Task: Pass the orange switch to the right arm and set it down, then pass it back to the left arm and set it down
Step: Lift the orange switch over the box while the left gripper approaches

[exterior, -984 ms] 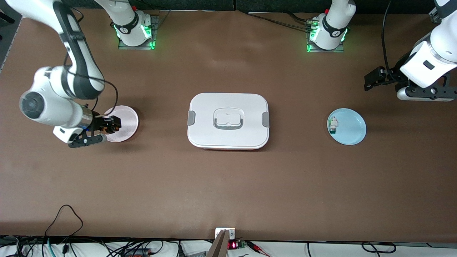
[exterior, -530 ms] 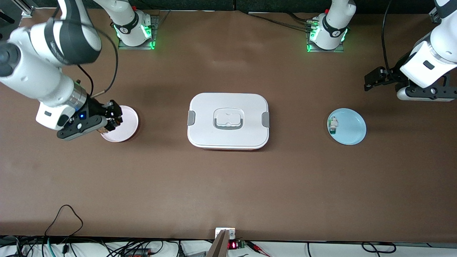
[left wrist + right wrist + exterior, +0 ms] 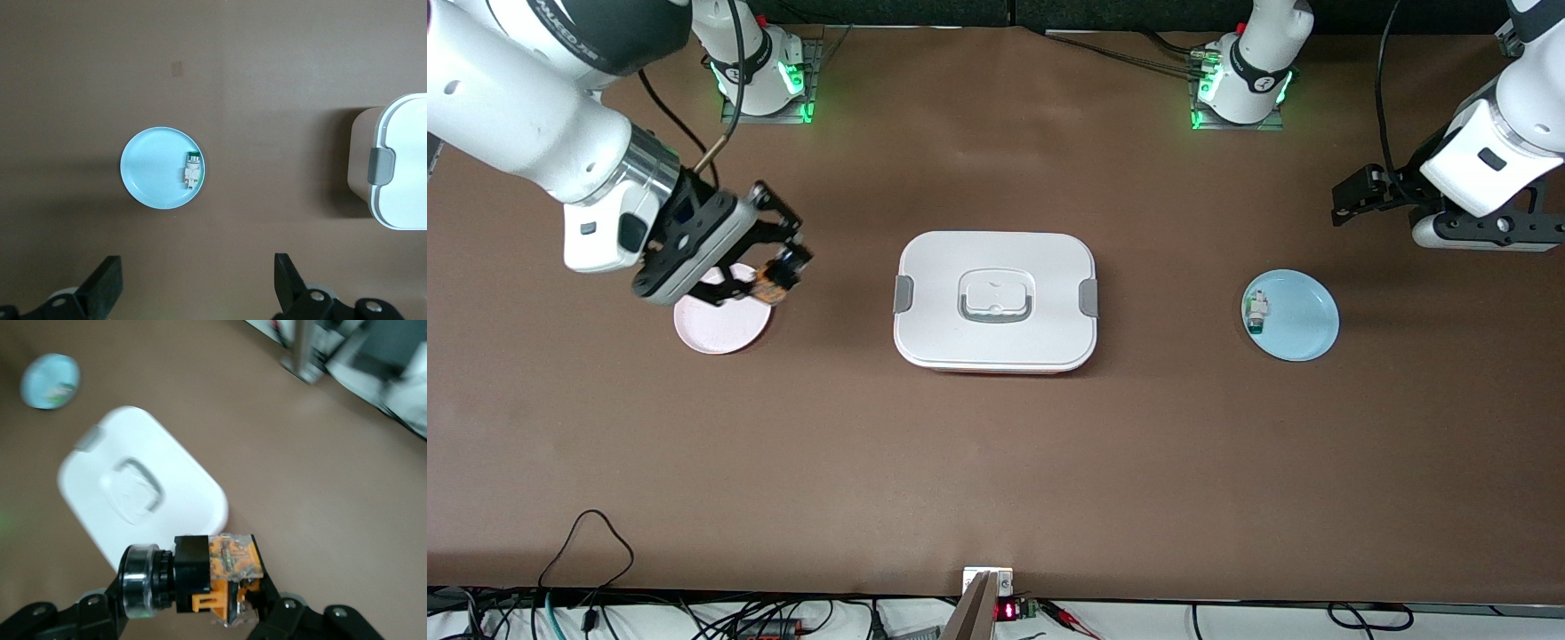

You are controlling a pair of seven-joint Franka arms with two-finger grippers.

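Note:
My right gripper (image 3: 775,276) is shut on the orange switch (image 3: 770,281), a small black part with orange markings. It holds it in the air above the edge of the pink plate (image 3: 716,327), between that plate and the white box (image 3: 996,300). In the right wrist view the switch (image 3: 200,577) fills the space between the fingers, with the box (image 3: 143,493) ahead of it. My left gripper (image 3: 1352,200) is open and empty, up in the air at the left arm's end of the table. Its fingertips (image 3: 105,283) show wide apart in the left wrist view.
A light blue plate (image 3: 1292,316) with a small white-and-green component (image 3: 1256,313) lies toward the left arm's end; it also shows in the left wrist view (image 3: 162,168). A small device (image 3: 989,582) sits at the table's front edge.
My right gripper has risen from the pink plate with the orange switch and swung toward the box. The left arm has barely moved.

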